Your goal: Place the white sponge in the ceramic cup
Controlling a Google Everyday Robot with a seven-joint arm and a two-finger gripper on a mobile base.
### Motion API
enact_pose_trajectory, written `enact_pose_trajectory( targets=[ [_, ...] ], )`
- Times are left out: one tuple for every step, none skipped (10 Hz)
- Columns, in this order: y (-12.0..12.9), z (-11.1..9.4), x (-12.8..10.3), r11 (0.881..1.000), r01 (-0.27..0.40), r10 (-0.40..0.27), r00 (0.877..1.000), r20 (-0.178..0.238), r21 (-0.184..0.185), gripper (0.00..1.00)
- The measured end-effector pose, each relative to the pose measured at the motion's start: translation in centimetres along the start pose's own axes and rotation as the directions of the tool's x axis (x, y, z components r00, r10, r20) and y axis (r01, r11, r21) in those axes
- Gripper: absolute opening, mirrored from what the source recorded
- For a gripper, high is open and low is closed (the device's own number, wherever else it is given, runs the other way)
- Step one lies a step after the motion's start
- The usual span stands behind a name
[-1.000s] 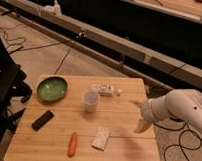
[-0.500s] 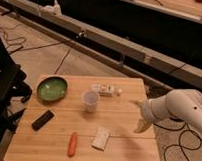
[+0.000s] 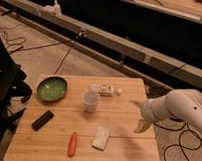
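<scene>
The white sponge (image 3: 100,138) lies flat on the wooden table (image 3: 118,115) near its front edge, just right of an orange carrot-like item (image 3: 72,144). The ceramic cup (image 3: 90,101) stands upright near the table's middle, behind and left of the sponge. My gripper (image 3: 141,125) hangs from the white arm (image 3: 178,107) over the table's right side, to the right of the sponge and apart from it. It holds nothing that I can see.
A green bowl (image 3: 51,88) sits at the back left. A longer white boxy item with markings (image 3: 105,89) lies behind the cup. A black oblong device (image 3: 42,120) lies at the left. Cables run over the floor around the table.
</scene>
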Motion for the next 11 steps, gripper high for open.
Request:
enact_pose_trajectory(
  targets=[
    [0.0,0.0,0.0,1.0,0.0,0.0,1.0,0.0,0.0,0.8],
    [-0.1,-0.1,0.1,1.0,0.002,-0.002,1.0,-0.004,0.001,0.8],
    [-0.2,-0.2,0.1,1.0,0.01,-0.01,1.0,-0.009,0.003,0.8],
    [-0.8,-0.2,-0.1,0.999,0.048,-0.048,0.999,-0.014,-0.004,0.8],
    [-1.7,0.3,-1.3,0.99,0.135,-0.136,0.991,-0.01,-0.031,0.8],
    [-2.0,1.2,-2.4,0.977,0.202,-0.202,0.979,0.006,-0.061,0.8],
    [-2.0,2.3,-3.8,0.956,0.274,-0.271,0.962,0.04,-0.1,0.8],
    [-1.9,3.3,-4.7,0.94,0.318,-0.31,0.948,0.073,-0.128,0.8],
    [-1.7,4.7,-6.0,0.914,0.372,-0.356,0.926,0.122,-0.163,0.8],
    [-1.6,5.9,-7.0,0.892,0.41,-0.385,0.91,0.156,-0.192,0.8],
    [-1.1,7.4,-7.7,0.866,0.445,-0.411,0.893,0.184,-0.227,0.8]
  ],
)
